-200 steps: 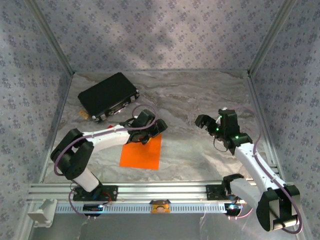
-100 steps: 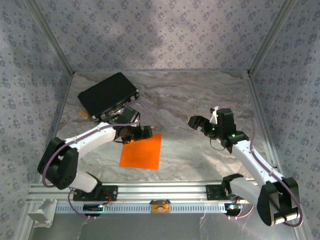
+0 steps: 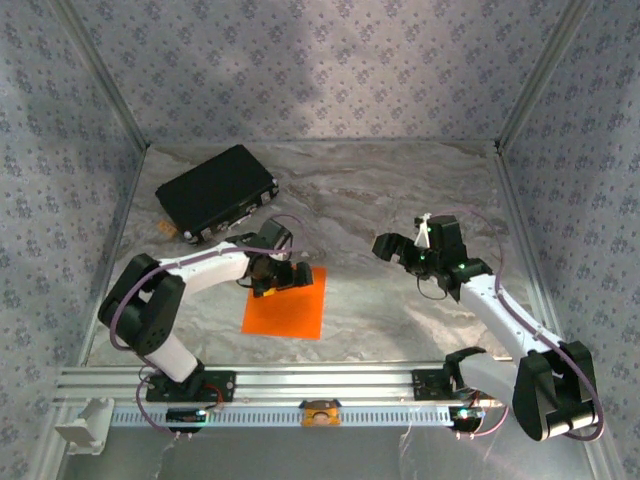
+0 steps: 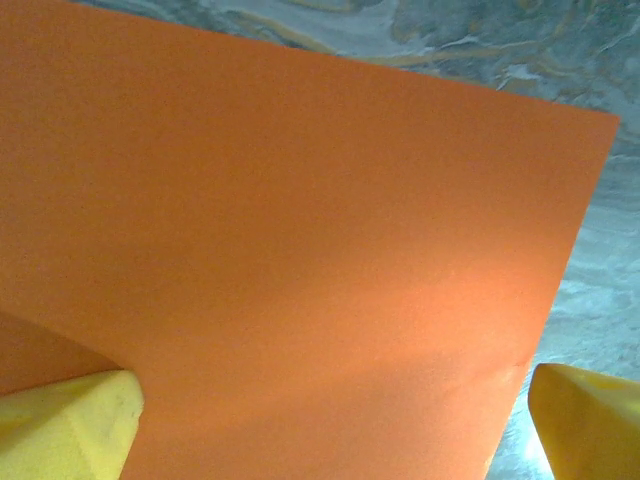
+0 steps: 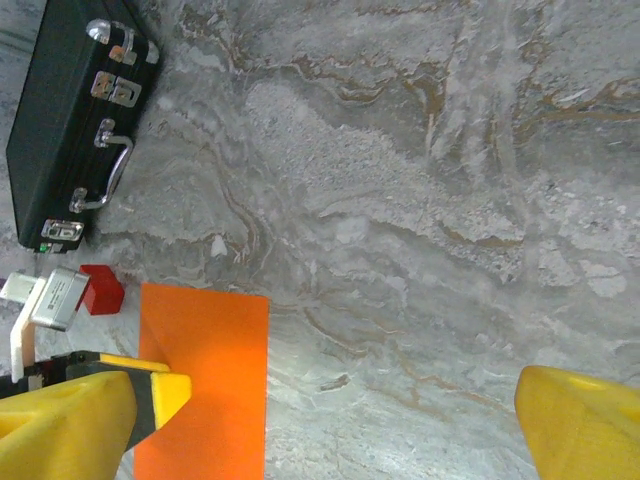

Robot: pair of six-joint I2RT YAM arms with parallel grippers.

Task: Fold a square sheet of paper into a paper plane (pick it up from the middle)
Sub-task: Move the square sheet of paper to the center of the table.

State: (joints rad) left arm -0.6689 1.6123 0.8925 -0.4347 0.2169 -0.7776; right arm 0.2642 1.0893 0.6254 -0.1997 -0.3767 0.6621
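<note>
The square sheet of paper [image 3: 285, 305] is bright orange and lies flat on the marbled table, left of centre. My left gripper [image 3: 280, 275] hangs low over its far part, open. In the left wrist view the sheet [image 4: 300, 230] spreads between my yellow fingertips [image 4: 70, 425], and my left gripper [image 4: 330, 430] has nothing between them. My right gripper [image 3: 395, 245] hovers open to the right of the sheet, apart from it. In the right wrist view my right gripper [image 5: 320, 430] stands over bare table, with the sheet [image 5: 205, 380] at lower left.
A black case [image 3: 217, 190] lies at the far left of the table; the right wrist view shows its latches and handle [image 5: 70, 120]. A small red block [image 5: 100, 290] sits between the case and the sheet. Metal frame posts and a rail [image 3: 300, 380] bound the table.
My left gripper has swung left off the sheet's far edge, then come back down over its far part. My right gripper has drifted left toward the sheet. Both stayed open.
</note>
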